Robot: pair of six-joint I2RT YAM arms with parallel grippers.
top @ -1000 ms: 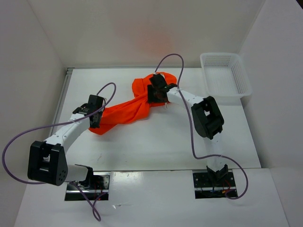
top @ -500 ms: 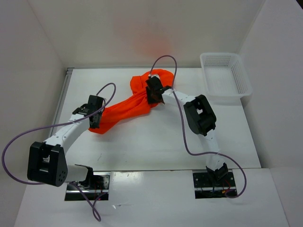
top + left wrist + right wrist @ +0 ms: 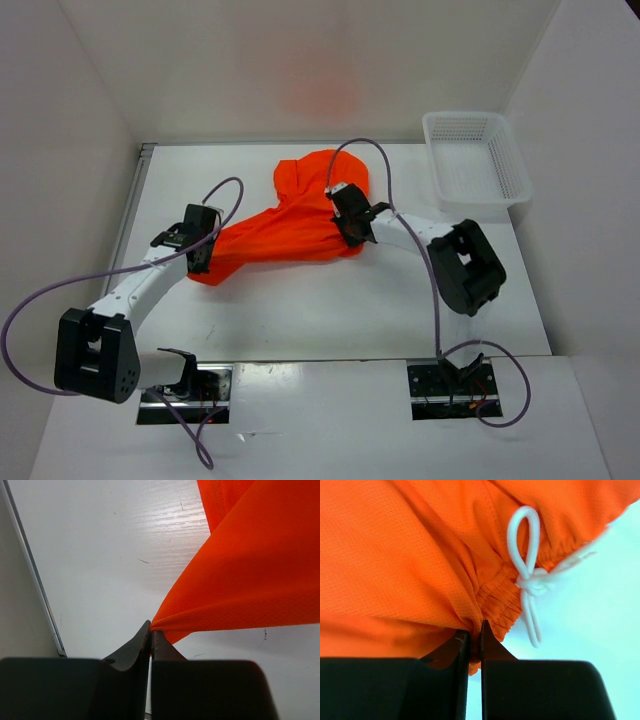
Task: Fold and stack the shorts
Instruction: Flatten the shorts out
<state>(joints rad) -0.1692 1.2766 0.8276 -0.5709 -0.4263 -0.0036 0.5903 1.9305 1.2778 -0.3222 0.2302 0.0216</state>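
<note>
A: Nearest your bases, your left pincer [image 3: 150, 630] was pressed tight on one corner of the bright orange soft-fabric shorts [image 3: 290, 225]. The cloth fanned away from the tips and seemed lifted a little off the white worktop [image 3: 330, 310].

B: Further in, your right pincer [image 3: 475, 630] was likewise closed on cloth, pinching the gathered elastic waistband [image 3: 496, 600] just beside the knotted thin white drawstring [image 3: 527, 575]. You had the cord outside the jaws, which was good.

A: Between your two grips the shorts lay mid-worktop, stretched into a rumpled band. A bunched lobe sat beyond your right wrist, toward the back wall. To my eye you were spreading the garment, not yet folding it.

B: To do that well, you needed to draw the grips apart evenly until the band flattened, and to keep both low. You also had to avoid tugging so hard that the thin corner slipped from the left tips.

A: That far lobe wanted pulling flat before any fold, or you would have creased it in.

B: Farthest off, the white mesh plastic basket [image 3: 470, 205] sat at the far right corner, well apart from the shorts.
</note>
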